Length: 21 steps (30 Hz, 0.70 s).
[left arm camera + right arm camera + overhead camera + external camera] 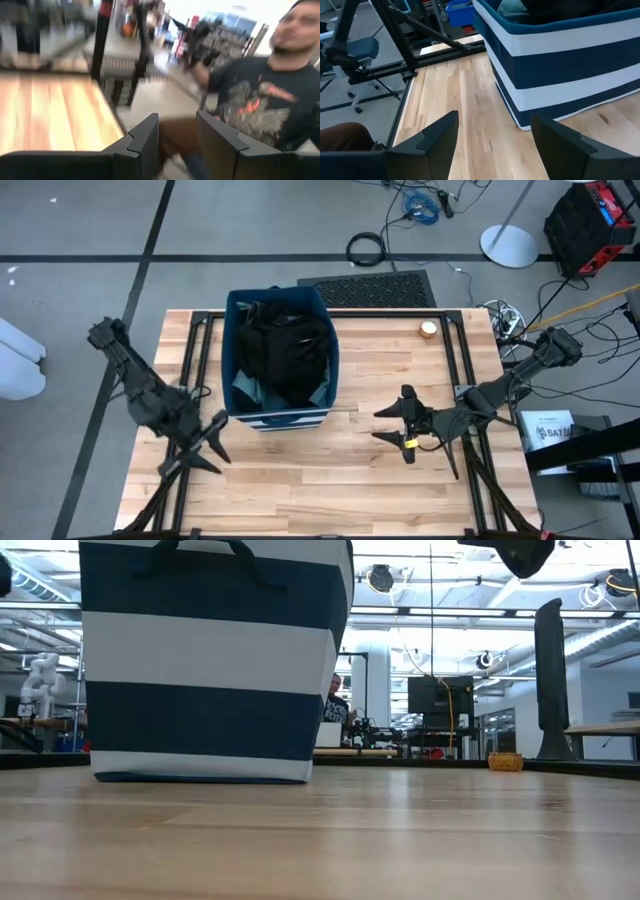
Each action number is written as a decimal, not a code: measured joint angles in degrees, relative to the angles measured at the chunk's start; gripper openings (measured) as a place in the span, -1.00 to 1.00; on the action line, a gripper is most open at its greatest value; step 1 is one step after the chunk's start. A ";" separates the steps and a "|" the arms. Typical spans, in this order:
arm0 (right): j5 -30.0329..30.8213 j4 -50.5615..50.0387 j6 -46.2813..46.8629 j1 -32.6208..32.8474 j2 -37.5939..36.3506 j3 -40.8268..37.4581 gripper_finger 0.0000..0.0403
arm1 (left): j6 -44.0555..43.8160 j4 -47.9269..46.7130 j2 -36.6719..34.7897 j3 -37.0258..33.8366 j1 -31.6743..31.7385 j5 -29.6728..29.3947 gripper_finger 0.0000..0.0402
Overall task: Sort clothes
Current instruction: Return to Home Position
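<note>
Table (pixel 330 490): 1.
Bin (pixel 283 418), navy with white stripes: 1, at the table's far edge, left of centre.
Clothes (pixel 285 350) in the bin: one dark heap (separate garments cannot be counted); 1 grey-green piece (pixel 243 388) shows at its edge.
Round tan object (pixel 428 328): 1, near the far right corner.
Grippers: 2, the left gripper (pixel 215 445) and the right gripper (pixel 377 424).
People (pixel 260 100): 2, one at the table's near side, one beyond the table.
</note>
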 joint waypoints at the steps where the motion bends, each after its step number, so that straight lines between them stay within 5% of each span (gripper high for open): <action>1: 0.00 0.00 0.03 -0.16 0.00 0.00 0.18 | -2.03 -1.40 0.55 -0.56 -0.65 -0.14 -0.30; 10: 0.17 0.00 0.22 -0.24 0.02 0.01 0.18 | -15.83 -0.11 5.13 -9.70 -1.20 -3.23 -0.30; 21: 0.23 -0.05 -0.68 -2.36 0.02 0.02 0.18 | -7.26 -2.18 2.17 -12.25 6.73 -10.46 -0.30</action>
